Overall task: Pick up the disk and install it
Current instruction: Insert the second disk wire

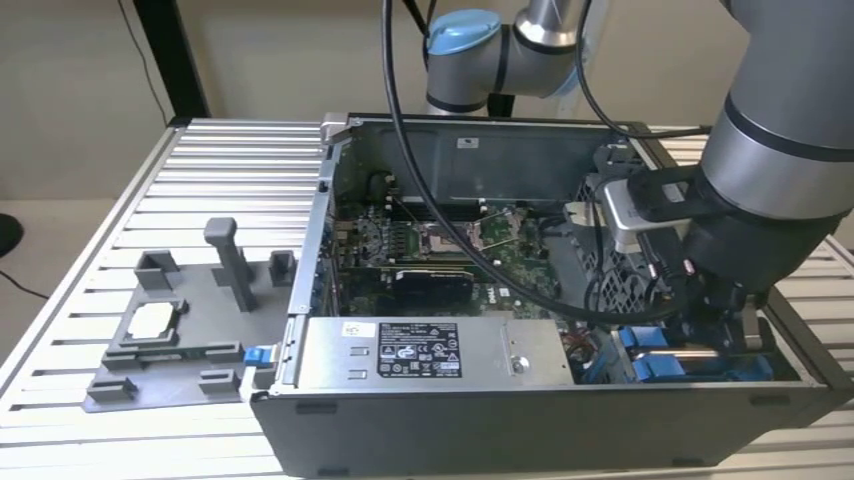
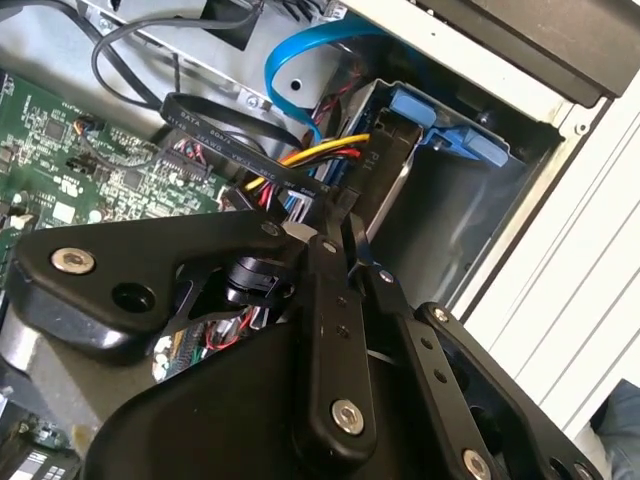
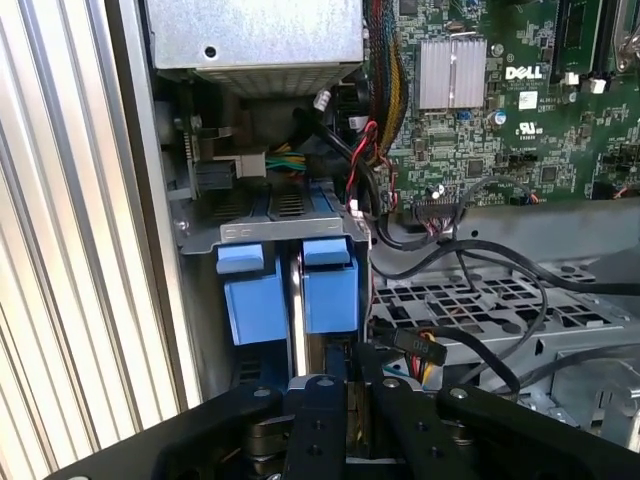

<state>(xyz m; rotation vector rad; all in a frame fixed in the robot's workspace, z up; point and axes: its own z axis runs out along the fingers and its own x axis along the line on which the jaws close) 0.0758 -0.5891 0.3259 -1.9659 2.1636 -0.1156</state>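
disk (image 3: pixel 297 300): seated on edge in the blue drive bay at the case corner | gripper (image 3: pixel 338 385): closed on the disk's upper edge | handling: judged rigid, fairly heavy, shock-sensitive; best held by bracket edges

White print stands on the black flat cable (image 2: pixel 205 148) in the second wrist view. A white-and-black printed label (image 1: pixel 407 352) sits on the grey box (image 1: pixel 534 350), and a white logo is on the circuit board (image 3: pixel 520 110).
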